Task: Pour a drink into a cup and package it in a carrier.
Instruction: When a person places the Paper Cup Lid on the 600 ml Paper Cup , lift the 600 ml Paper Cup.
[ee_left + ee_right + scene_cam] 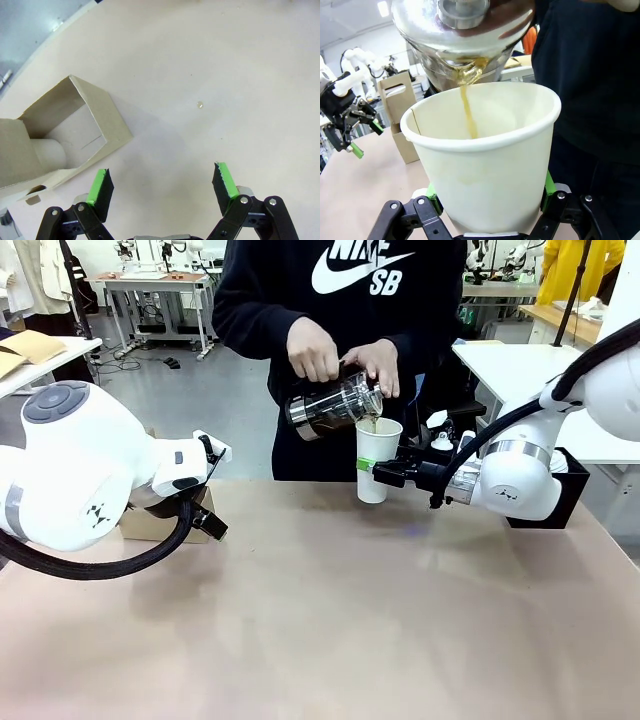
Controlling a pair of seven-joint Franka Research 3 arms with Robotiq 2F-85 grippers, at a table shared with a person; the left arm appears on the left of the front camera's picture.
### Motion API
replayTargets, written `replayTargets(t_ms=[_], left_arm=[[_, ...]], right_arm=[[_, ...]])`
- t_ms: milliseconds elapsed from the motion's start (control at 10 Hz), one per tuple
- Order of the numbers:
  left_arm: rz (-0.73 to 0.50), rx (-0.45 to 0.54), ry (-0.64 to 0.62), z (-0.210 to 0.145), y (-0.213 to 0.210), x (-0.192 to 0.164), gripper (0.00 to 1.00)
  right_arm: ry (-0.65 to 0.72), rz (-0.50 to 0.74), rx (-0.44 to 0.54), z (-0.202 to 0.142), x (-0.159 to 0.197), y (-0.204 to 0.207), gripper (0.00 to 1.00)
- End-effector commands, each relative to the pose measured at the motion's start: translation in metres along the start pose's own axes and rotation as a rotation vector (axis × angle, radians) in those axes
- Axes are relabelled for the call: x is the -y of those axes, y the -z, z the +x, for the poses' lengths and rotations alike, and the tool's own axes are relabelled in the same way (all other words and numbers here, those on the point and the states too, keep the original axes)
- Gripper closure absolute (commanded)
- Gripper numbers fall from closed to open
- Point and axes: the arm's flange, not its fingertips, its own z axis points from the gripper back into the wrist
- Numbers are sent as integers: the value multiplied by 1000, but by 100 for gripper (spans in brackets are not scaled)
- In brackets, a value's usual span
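White cup (378, 462) upright, open-topped; amber drink (468, 110) streaming in from tilted pitcher (335, 405). Brown carrier (400, 117) upright, table L.

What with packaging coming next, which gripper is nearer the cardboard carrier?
Left. The left gripper hovers open just beside the carrier, over the table. The right gripper is farther off across the table, shut on the cup being filled.
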Motion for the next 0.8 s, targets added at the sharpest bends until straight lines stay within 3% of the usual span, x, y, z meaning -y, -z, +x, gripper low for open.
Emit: replayTargets(t_ms=[0,700], left_arm=[[-1,1,0,0,0,0,0],[-1,1,0,0,0,0,0]], right_arm=[[-2,-1,5,2,-1,2,16],[-2,-1,5,2,-1,2,16]])
